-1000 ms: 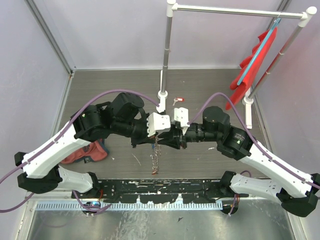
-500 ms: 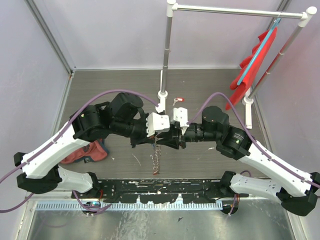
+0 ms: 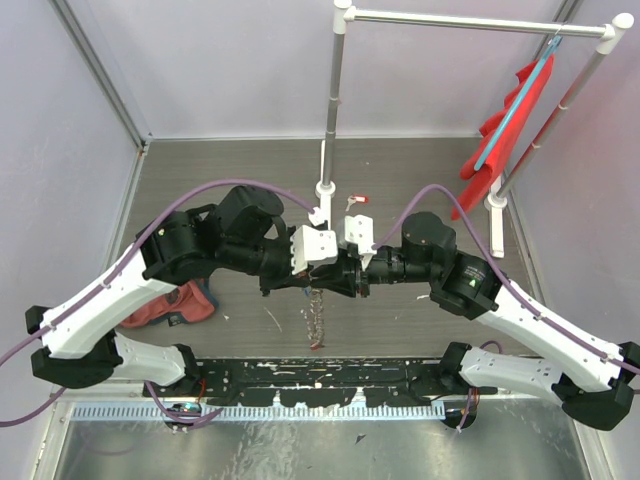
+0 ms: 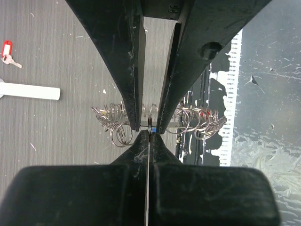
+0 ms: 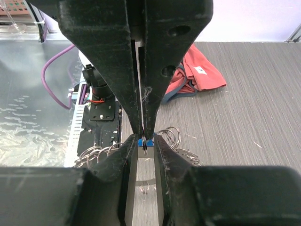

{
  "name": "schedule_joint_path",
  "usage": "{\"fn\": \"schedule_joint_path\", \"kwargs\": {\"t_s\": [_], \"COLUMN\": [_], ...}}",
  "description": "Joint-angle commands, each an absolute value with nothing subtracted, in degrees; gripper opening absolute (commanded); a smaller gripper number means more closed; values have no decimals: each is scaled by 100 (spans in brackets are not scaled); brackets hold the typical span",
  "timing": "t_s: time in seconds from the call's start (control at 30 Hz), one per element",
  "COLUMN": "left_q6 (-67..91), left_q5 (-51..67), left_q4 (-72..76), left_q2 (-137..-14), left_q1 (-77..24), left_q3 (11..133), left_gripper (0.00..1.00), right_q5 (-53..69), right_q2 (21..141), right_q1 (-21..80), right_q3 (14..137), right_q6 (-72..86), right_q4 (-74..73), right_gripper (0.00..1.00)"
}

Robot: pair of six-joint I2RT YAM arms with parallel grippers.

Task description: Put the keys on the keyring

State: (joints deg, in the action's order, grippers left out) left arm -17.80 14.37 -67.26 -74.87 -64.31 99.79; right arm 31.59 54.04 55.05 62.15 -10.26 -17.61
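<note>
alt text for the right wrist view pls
The right fingers, at the bottom, stand parted around a small blue key head; the left fingers, coming from the top, are closed on a thin metal strip. Keyring loops and a red cloth show behind.

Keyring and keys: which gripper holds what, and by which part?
Left gripper pinches the keyring at its edge; right gripper seems to grip a key by its blue head.

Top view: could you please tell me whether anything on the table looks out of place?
One red-tagged key lies alone beside the white post's base, well apart from the keyring. A crumpled red cloth sits at the left, unrelated to the task.
</note>
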Motion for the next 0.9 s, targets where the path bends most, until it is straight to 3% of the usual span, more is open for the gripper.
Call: {"fn": "schedule_joint_path", "kwargs": {"t_s": [0.0,0.5,0.67,0.87], "left_q6": [-1815,-1783,-1784,-1496], "left_q5": [1615,1669,1706,1414], "left_q4": [-6176,-5996,-5919,-5121], "left_q2": [-7326,-7128,-7071,-6520], "left_q1": [-6513,-6513,-6513,-6513], "left_q3": [9998,9870,9783,9277], "left_gripper": [0,0,0,28], "right_q5": [3061,3090,3072,2893], "right_q2": [5505,5421,5344,5076], "right_q1": [5574,5579,5580,5576], "right_q3": [6358,6448,6462,6556], "right_q6": [-1072,-1065,-1039,-979], "right_q4": [-1718,-1627,-1577,-1501], "right_gripper": [25,2,1,1]}}
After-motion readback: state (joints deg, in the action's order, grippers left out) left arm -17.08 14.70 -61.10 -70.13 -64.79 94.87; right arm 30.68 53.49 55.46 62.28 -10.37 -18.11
